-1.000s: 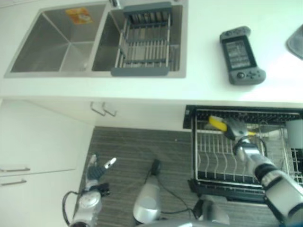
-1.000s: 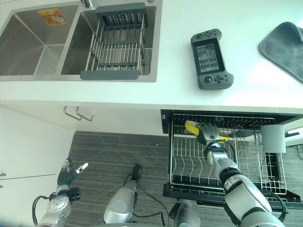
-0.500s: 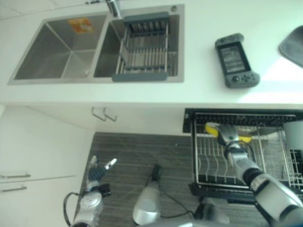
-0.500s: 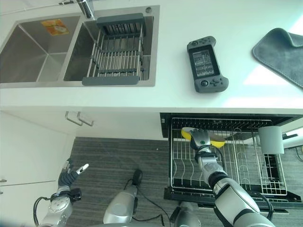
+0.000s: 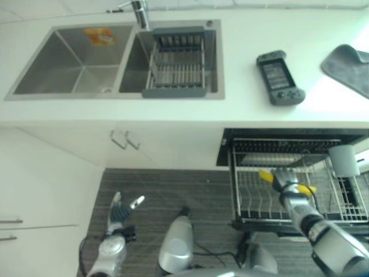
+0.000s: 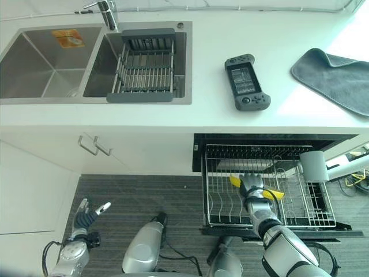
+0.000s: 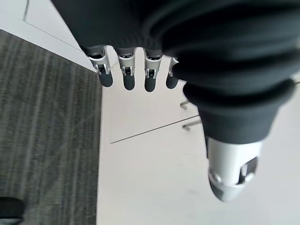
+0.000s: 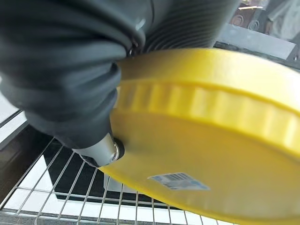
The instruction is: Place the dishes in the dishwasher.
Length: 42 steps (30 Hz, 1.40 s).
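Right eye view: one yellow plate (image 6: 271,193) is clamped in the right hand (image 6: 252,186) over the pulled-out dishwasher rack (image 6: 222,199). One grey cup (image 6: 313,165) stands at the rack's right end. On the tabletop (image 6: 207,112) lie one handheld game console (image 6: 246,89) and one grey cloth (image 6: 337,78). One drain basket (image 6: 144,66) sits in the double sink (image 6: 40,75). A barcode sticker (image 8: 178,181) marks the plate's underside; its print is unreadable. Left hand (image 6: 86,212) hangs near the floor, fingers straight, holding nothing.

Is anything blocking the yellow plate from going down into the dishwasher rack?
Nothing visible does. The right hand holds the yellow plate just above the dishwasher rack, and the wire slots below it look bare. The grey cup stands off to the side.
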Tool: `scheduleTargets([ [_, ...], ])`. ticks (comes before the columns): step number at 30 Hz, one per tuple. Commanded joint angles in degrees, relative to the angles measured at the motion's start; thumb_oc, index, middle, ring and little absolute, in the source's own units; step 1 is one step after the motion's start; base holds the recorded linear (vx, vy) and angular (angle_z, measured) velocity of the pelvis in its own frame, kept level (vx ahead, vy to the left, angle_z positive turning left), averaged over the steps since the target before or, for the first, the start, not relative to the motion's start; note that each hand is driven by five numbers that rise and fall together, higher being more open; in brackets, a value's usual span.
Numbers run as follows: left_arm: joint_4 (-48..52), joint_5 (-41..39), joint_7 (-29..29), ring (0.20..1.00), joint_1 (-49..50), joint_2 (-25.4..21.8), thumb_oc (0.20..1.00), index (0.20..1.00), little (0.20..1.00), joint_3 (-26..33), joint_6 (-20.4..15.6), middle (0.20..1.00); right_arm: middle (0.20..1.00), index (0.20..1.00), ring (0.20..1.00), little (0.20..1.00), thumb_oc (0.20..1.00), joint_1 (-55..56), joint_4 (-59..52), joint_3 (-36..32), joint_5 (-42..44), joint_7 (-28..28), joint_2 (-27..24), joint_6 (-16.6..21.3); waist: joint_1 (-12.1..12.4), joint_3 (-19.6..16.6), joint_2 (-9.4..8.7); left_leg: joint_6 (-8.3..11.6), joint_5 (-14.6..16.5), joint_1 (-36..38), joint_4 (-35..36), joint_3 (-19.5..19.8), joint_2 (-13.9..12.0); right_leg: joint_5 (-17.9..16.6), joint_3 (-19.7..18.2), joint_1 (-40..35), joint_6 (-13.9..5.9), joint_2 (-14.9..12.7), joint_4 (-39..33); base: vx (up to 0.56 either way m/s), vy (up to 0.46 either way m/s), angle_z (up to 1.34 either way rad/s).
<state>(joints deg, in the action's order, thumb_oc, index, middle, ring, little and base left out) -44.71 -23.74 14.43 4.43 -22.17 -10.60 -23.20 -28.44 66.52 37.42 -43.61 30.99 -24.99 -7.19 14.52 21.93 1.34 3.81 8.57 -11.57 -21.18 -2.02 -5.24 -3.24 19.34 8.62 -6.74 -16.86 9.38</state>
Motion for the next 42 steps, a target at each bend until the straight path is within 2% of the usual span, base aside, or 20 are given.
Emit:
scheduleTargets([
  [1,4.28,-0.2,0.76,1.0,0.06,-0.85,1.0,1.0,1.0,1.76,-0.8,1.0,0.2,0.2,0.2,0.2,0.2,-1.22,-0.27,-0.71,4.28,-3.46,-1.45,-0.49,0.99,2.75,1.41,-1.36,-2.85,-3.14,-2.18,3.12,1.43,5.67,0.57,-3.34,1.47,1.07,8.06,0.01,0.072,0.02],
  [5,4.76,-0.43,1.16,1.0,0.72,-0.61,1.0,1.0,1.0,1.58,-0.54,1.0,0.2,0.2,0.2,0.2,0.2,-0.55,0.07,-1.05,4.35,-4.52,-0.98,-0.64,0.74,2.8,1.82,-1.29,-2.81,-3.26,-3.13,2.76,1.19,5.78,-0.02,-3.22,1.46,0.7,8.87,0.01,0.055,-0.01],
  [14,6.3,0.85,1.81,1.0,4.1,-0.58,1.0,1.0,1.0,1.64,0.58,1.0,0.2,0.2,0.2,0.2,0.2,0.05,-0.2,-1.79,3.78,-0.02,-1.16,-1.98,1.23,3.19,2.93,-0.65,-5.03,-3.13,-4.81,2.7,0.03,5.55,-0.48,-4.59,1.11,1.23,9.23,0.08,0.008,0.0],
  [19,6.37,-0.6,2.0,1.0,4.26,-1.47,1.0,1.0,1.0,1.36,-0.15,1.0,0.2,0.2,0.2,0.2,0.2,-2.6,0.46,-1.73,5.61,-0.09,-2.4,-1.08,1.52,4.64,4.04,-0.74,-5.42,-5.68,-6.41,3.32,0.38,5.6,-1.12,-2.19,0.99,0.8,11.11,-0.01,-0.006,0.0],
  [22,6.3,-1.35,1.71,1.0,4.09,-1.59,1.0,1.0,1.0,1.34,-0.63,1.0,0.2,0.2,0.2,0.2,0.2,-3.98,0.98,-1.65,7.59,-0.51,-2.97,0.06,1.52,5.58,4.68,-0.48,-6.89,-7.0,-6.39,3.88,0.64,5.49,-1.72,-0.77,0.97,0.98,11.23,-0.08,-0.005,-0.01],
  [25,6.11,-1.78,1.53,1.0,4.2,-1.34,1.0,1.0,1.0,1.38,-1.27,1.0,0.2,0.2,0.2,0.2,0.2,-4.51,1.06,-1.41,8.13,-0.86,-3.27,1.14,1.37,6.18,4.98,-0.54,-7.35,-8.12,-7.1,4.22,0.78,5.62,-2.44,0.33,1.14,1.13,11.8,-0.04,-0.007,0.03],
  [32,8.46,-2.01,2.16,1.0,4.44,-1.4,1.0,1.0,1.0,0.49,-0.1,1.0,0.2,0.2,0.2,0.2,0.2,-3.71,0.1,-0.89,7.98,-2.47,-2.75,1.79,0.89,6.04,5.01,-0.97,-6.69,-8.68,-8.58,4.79,1.52,6.64,-4.08,1.19,1.71,1.8,13.68,0.02,0.008,0.0],
  [33,8.67,-2.01,2.28,1.0,4.64,-1.45,1.0,1.0,1.0,0.35,0.04,1.0,0.511,0.511,0.511,0.511,0.511,-3.35,-0.15,-0.82,8.19,-2.93,-2.64,1.56,0.79,5.96,4.94,-0.96,-6.64,-8.52,-8.65,4.77,1.57,6.67,-4.19,1.03,1.75,1.84,13.65,0.07,0.027,-0.03],
  [34,8.87,-2.07,2.35,1.0,4.76,-1.51,1.0,1.0,1.0,0.28,0.25,1.0,0.925,0.925,0.925,0.925,0.925,-3.11,-0.26,-0.8,8.41,-3.73,-2.61,1.29,0.72,5.91,4.91,-0.93,-6.77,-8.35,-8.58,4.74,1.53,6.66,-4.27,0.86,1.78,1.91,13.56,0.06,0.019,-0.07],
  [35,8.91,-2.04,2.39,1.0,4.81,-1.58,1.0,1.0,1.0,0.21,0.33,1.0,1.0,1.0,1.0,1.0,1.0,-2.88,-0.35,-0.65,8.55,-4.9,-2.58,0.97,0.67,5.89,4.84,-0.86,-6.91,-8.15,-8.4,4.66,1.44,6.56,-4.3,0.59,1.73,1.96,13.27,0.05,0.002,-0.1],
  [36,9.15,-1.96,2.45,1.0,4.93,-1.81,1.0,1.0,1.0,0.18,0.49,1.0,1.0,1.0,1.0,1.0,1.0,-2.55,-0.44,-0.45,8.1,-6.61,-2.63,0.65,0.69,5.95,4.72,-0.77,-7.13,-7.76,-8.05,4.53,1.3,6.31,-4.14,0.06,1.56,1.93,12.65,0.05,-0.052,-0.08],
  [37,10.05,-1.85,2.62,1.0,5.0,-2.6,1.0,1.0,1.0,0.39,1.41,1.0,1.0,1.0,1.0,1.0,1.0,-2.76,-0.31,-1.09,15.18,-8.42,-2.64,0.65,1.0,6.22,4.42,-0.64,-7.52,-7.38,-7.71,4.37,0.87,5.77,-3.76,-0.59,1.26,1.87,11.96,0.04,-0.082,-0.03],
  [38,10.28,-1.66,2.44,1.0,5.08,-2.79,1.0,1.0,1.0,0.86,1.73,1.0,1.0,1.0,1.0,1.0,1.0,-3.1,-0.04,-1.95,16.88,-9.31,-2.53,0.63,1.15,6.34,4.29,-0.61,-7.53,-7.3,-7.79,4.13,0.41,5.61,-3.58,-0.84,1.16,1.83,11.87,0.02,-0.089,-0.01],
  [42,10.79,-1.26,2.39,1.0,5.31,-3.06,1.0,1.0,1.0,1.07,2.29,1.0,1.0,1.0,1.0,1.0,1.0,-3.2,0.24,-3.12,20.75,-9.87,-2.08,0.27,1.48,6.44,3.99,-0.59,-7.51,-7.3,-8.3,4.08,0.12,5.4,-3.35,-1.44,1.19,2.03,11.64,0.02,-0.028,-0.02],
])
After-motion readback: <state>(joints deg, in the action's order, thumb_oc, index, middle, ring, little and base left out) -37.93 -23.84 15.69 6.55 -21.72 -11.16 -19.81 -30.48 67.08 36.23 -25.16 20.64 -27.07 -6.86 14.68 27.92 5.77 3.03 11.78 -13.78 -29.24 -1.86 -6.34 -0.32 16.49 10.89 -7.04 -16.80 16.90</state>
